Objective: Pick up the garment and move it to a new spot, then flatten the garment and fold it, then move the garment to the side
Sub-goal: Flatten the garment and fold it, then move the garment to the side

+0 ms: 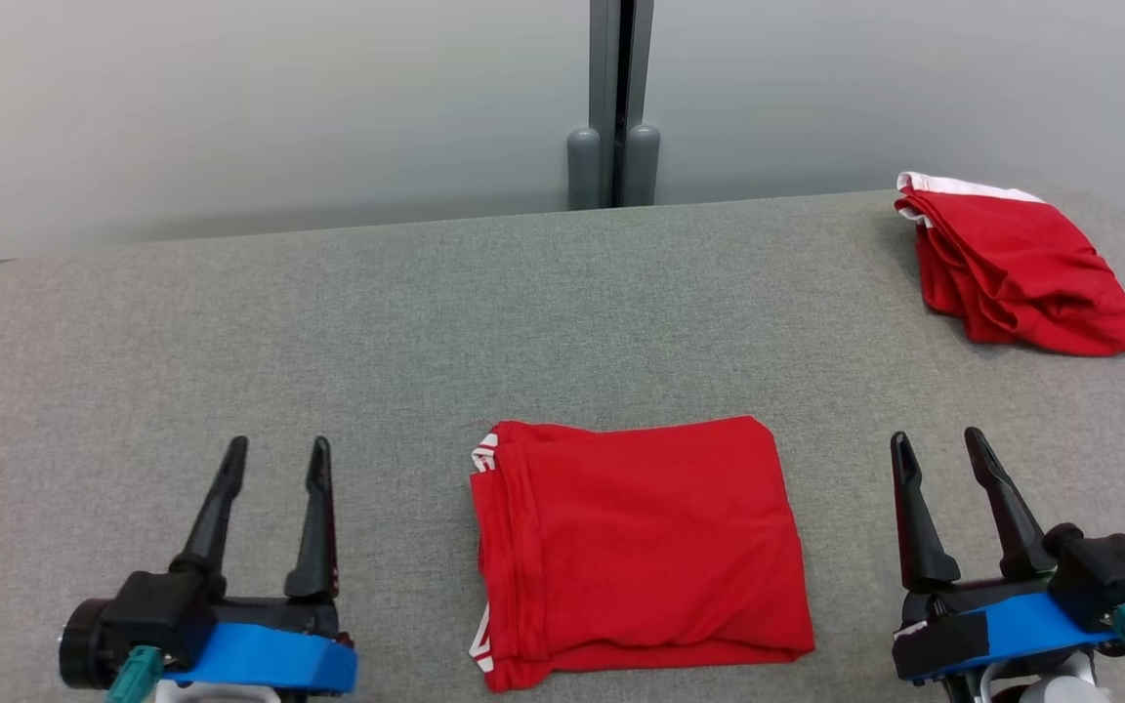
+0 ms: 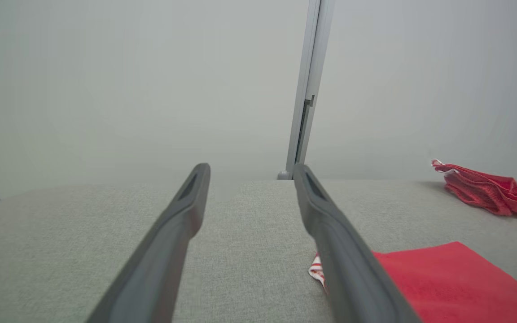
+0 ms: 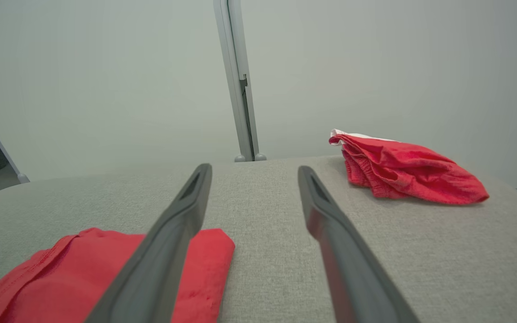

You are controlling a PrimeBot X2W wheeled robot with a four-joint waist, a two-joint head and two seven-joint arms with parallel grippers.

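Near centre: folded red fabric garment, flat. Either side, left gripper and right gripper, both spread apart, holding nothing.

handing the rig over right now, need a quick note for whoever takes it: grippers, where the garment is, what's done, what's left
Grippers: left gripper open and empty, left of the folded garment; right gripper open and empty, on its right. Neither touches it.
Things: folded garment lies as a flat red rectangle at the front middle of the grey table; a second red garment lies bunched at the far right corner.
Done: flattening and folding, by the look of it.
Left: move the folded garment aside.
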